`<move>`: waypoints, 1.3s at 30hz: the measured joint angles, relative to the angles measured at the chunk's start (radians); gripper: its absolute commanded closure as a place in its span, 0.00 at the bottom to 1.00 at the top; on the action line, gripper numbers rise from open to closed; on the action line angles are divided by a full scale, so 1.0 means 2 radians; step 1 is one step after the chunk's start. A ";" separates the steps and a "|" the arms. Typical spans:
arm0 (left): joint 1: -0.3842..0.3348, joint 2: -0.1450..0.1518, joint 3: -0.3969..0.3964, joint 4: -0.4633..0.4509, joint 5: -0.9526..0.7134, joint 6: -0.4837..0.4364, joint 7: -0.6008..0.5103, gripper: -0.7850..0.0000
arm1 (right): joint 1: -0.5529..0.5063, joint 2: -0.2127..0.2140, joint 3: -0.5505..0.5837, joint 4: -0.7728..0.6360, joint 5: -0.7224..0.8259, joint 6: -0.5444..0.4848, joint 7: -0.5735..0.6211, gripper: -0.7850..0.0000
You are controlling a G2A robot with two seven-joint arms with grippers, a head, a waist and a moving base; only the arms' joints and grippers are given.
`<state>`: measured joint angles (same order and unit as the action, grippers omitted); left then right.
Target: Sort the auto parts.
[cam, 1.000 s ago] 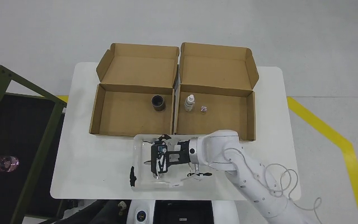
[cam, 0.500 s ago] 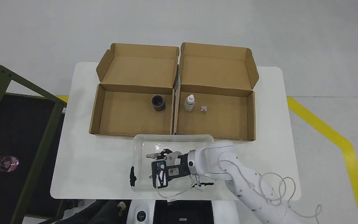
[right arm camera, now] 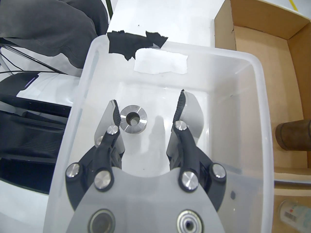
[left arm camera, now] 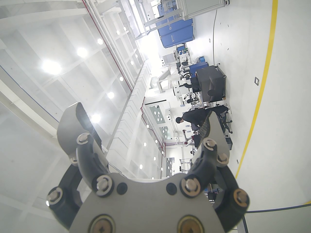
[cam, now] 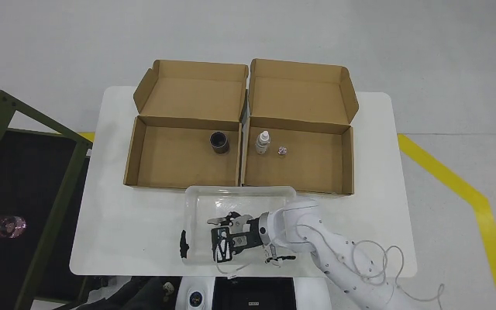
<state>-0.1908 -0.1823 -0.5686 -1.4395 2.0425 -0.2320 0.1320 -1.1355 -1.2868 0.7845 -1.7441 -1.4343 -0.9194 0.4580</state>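
My right gripper (right arm camera: 148, 109) comes down open, still high over the floor of a clear plastic bin (right arm camera: 257, 103). A silver metal ring (right arm camera: 133, 119) with a centre hole lies on the bin floor well below the fingers. In the top view the right gripper (cam: 218, 239) is over the bin (cam: 195, 203) near the table's front edge. The left cardboard box (cam: 167, 159) holds a dark brown cylinder (cam: 220, 142). The right box (cam: 322, 163) holds a small white bottle (cam: 263, 142) and a tiny metal part (cam: 283, 150). My left gripper (left arm camera: 144, 120) points up into the room, open and empty.
Torn black tape (right arm camera: 131, 42) and a white label (right arm camera: 160, 61) sit on the bin's end wall. Both boxes stand just behind the bin with lids folded back. A small black piece (cam: 184, 244) lies at the bin's left side. Bare white table (cam: 108, 201) lies left of it.
The right gripper has moved down toward the bin floor, staying open. Boxes and their contents have not moved.
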 measured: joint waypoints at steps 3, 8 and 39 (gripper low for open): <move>0.000 0.000 0.000 0.000 0.000 0.000 0.000 0.00 | 0.003 -0.001 -0.008 0.010 -0.004 0.002 -0.001 0.45; 0.000 0.000 0.000 0.000 0.000 0.000 0.000 0.00 | 0.009 -0.002 -0.019 0.025 -0.010 0.005 -0.002 0.45; 0.000 0.000 0.000 0.000 0.000 0.000 0.000 0.00 | 0.051 -0.011 -0.055 0.071 -0.013 0.018 -0.034 1.00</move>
<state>-0.1908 -0.1823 -0.5686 -1.4395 2.0425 -0.2320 0.1320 -1.0327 -1.3090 0.6747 -1.6011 -1.4612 -0.8830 0.3906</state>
